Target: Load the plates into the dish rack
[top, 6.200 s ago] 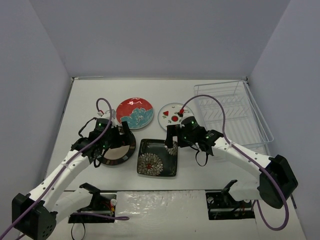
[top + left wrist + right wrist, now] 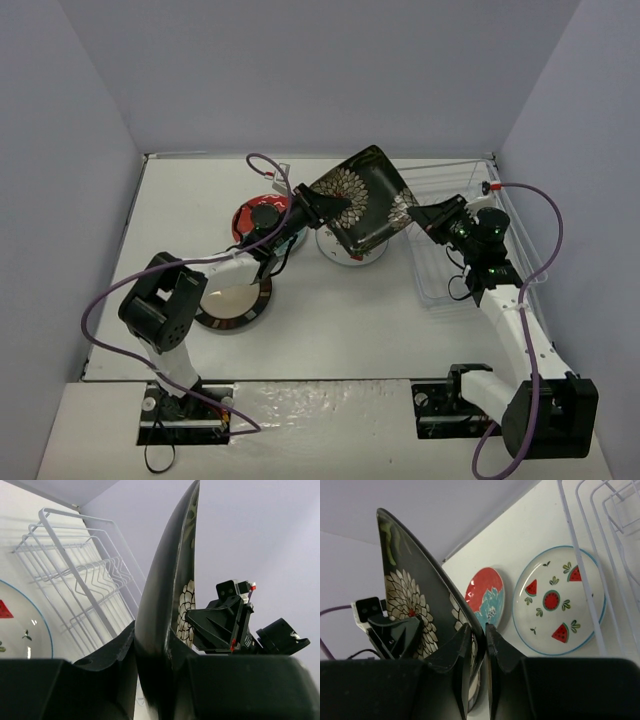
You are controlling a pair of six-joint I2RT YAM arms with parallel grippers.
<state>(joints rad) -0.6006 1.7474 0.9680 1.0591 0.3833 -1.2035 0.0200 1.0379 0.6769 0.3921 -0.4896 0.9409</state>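
The square black plate with white flowers hangs tilted in the air left of the dish rack. My left gripper is shut on its left edge and my right gripper is shut on its right edge. In the left wrist view the plate stands edge-on between my left gripper's jaws. In the right wrist view the right gripper pinches the plate's rim. The watermelon plate, the red-and-teal plate and the black-rimmed plate lie on the table.
The rack's white wires run along the table's right side, against the right wall, and its near rim lies next to the watermelon plate. The left arm reaches over the red-and-teal plate. The watermelon plate is mostly hidden beneath the raised plate.
The square black plate has left the table's middle and now hangs in the air near the rack. The left arm has left the black-rimmed plate and closed on the square plate's other edge.
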